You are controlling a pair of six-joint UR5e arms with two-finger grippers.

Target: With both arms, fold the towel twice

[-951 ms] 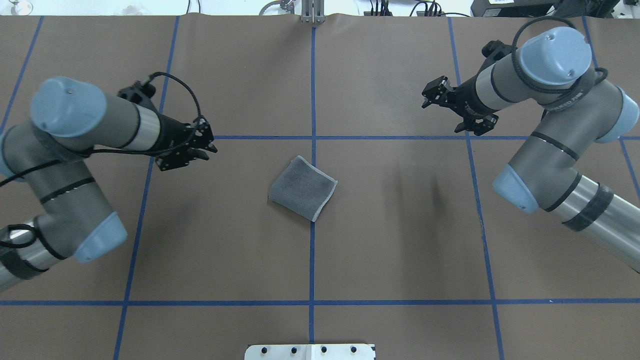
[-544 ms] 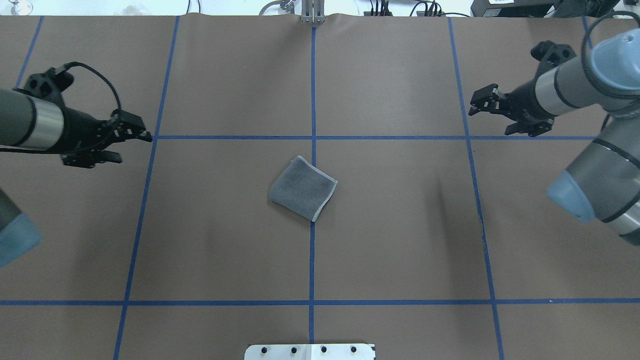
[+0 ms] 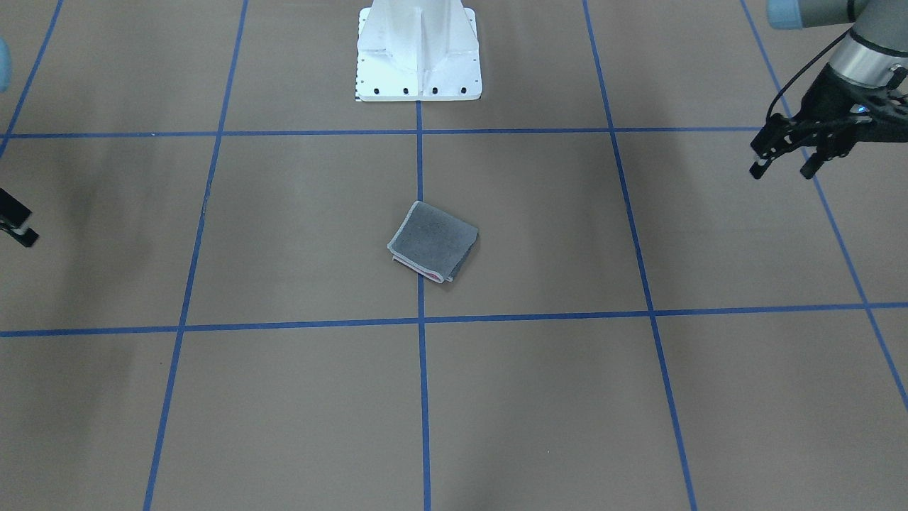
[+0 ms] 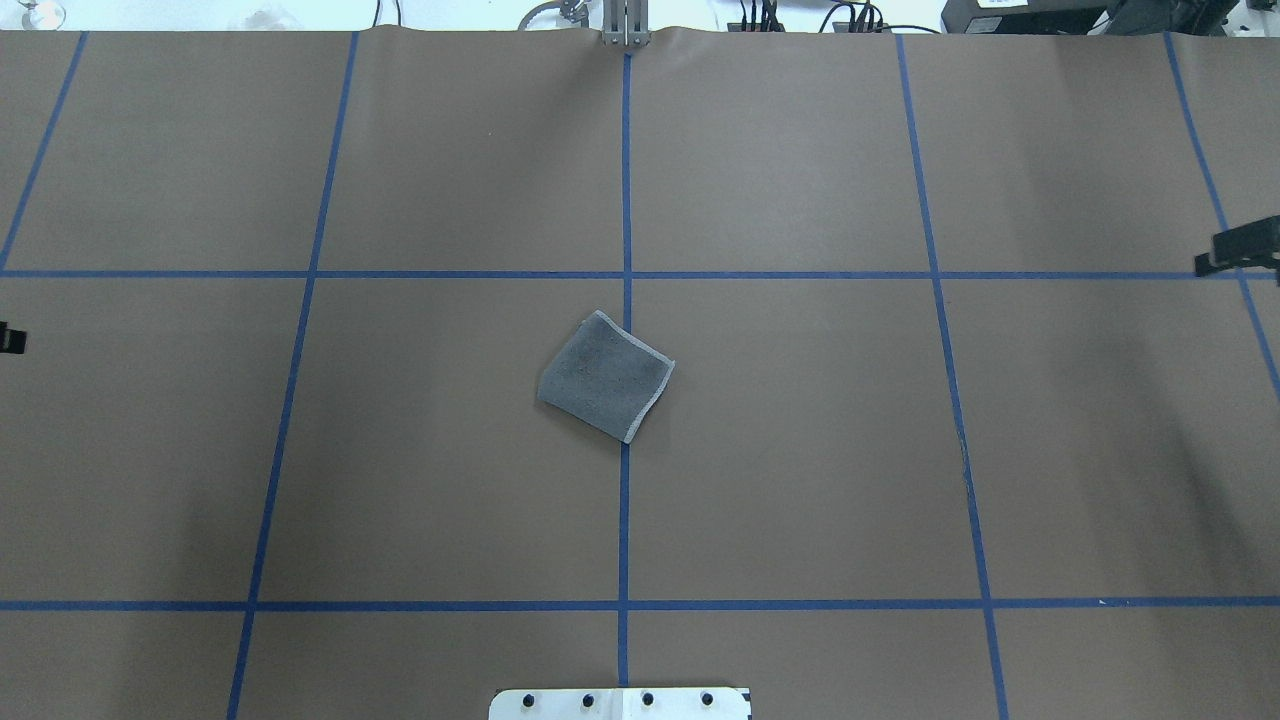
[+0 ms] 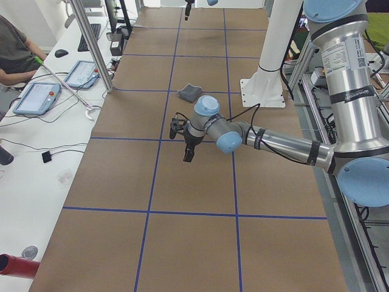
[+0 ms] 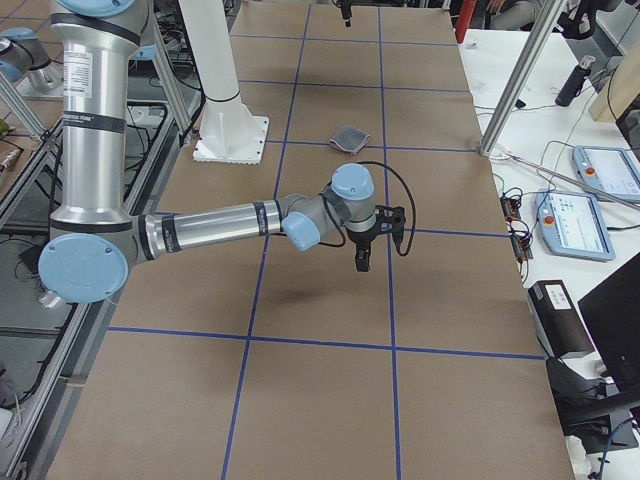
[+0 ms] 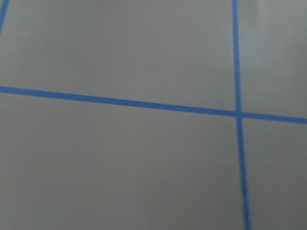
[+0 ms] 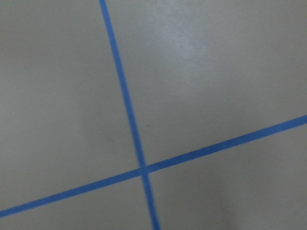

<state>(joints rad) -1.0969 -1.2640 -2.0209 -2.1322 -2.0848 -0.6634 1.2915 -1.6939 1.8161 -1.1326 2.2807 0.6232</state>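
We find the towel (image 4: pixel 605 375) lying flat near the middle of the worktop (image 4: pixel 800 480), folded into a small square with its dark grey face up. It sits turned at an angle, and one corner crosses the centre blue tape line (image 4: pixel 625 180). A light grey stitched border runs along two of its edges. From the front-facing view we catch a thin pink sliver between the layers at the edge farthest from the white pedestal base (image 3: pixel 418 57).

Over to the arms. The left pincer (image 3: pixel 782 169) hangs above the worktop far out to the robot's left, its two thin fingers (image 3: pixel 757 169) pointing down and spread apart, touching nothing. The right pincer (image 4: pixel 1238 250) barely pokes in at the edge of the overhead view, and we cannot tell whether it is open or closed. In the side view its arm is stretched out low over the tape grid.

Both pincers are well apart from the towel, with broad brown worktop between them and its edges on either side. Both wrist cameras give us only brown surface and crossing blue tape, a little blurred.
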